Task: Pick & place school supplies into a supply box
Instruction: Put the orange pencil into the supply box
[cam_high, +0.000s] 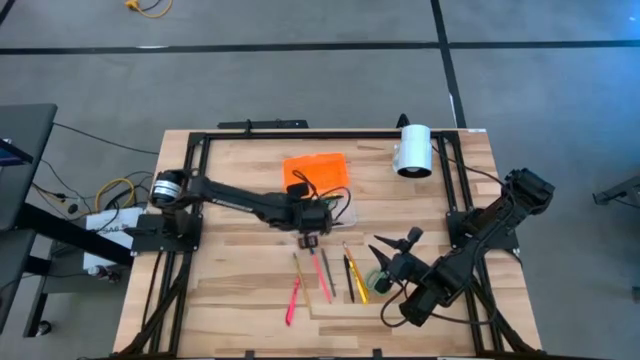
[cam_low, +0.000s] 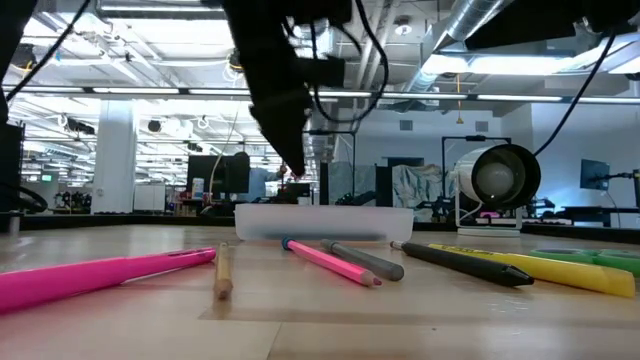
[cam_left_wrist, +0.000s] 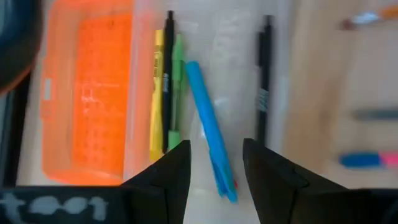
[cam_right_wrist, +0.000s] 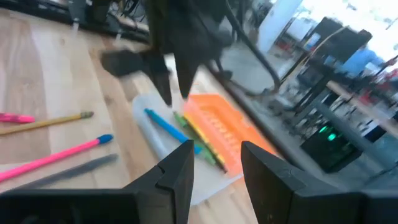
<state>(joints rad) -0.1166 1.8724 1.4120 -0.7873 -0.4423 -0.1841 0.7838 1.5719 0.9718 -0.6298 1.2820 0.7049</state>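
box (cam_high: 335, 207) sits just under left gripper (cam_high: 309, 239), clear tray with orange lid (cam_left_wrist: 87, 93) lying alongside. left gripper hangs above tray, fingers apart, holding nothing. directly below its fingers, inside box: blue pen (cam_left_wrist: 208, 127), lying at a slant. beside that, toward lid: green pen (cam_left_wrist: 176, 87), black pen (cam_left_wrist: 168, 81) and yellow pen (cam_left_wrist: 157, 93), packed side by side. on far side from lid: second black pen (cam_left_wrist: 264, 81) along tray wall.

on table near left gripper, outside box: pink marker (cam_high: 293, 300), pencil (cam_high: 297, 265), pink pencil (cam_high: 322, 274), grey pencil (cam_low: 365, 259).

further right, just beside right gripper (cam_high: 392, 262): black marker (cam_high: 349, 277), yellow marker (cam_high: 357, 281), something green, perhaps scissors, hard to tell. right gripper hovers high, fingers spread, empty.

risks, as judged: slanted blue pen could block later pens from lying flat; tray, light and loose, could slide if clipped by a finger; crowded markers by right gripper could be pinched two at once or rolled away.
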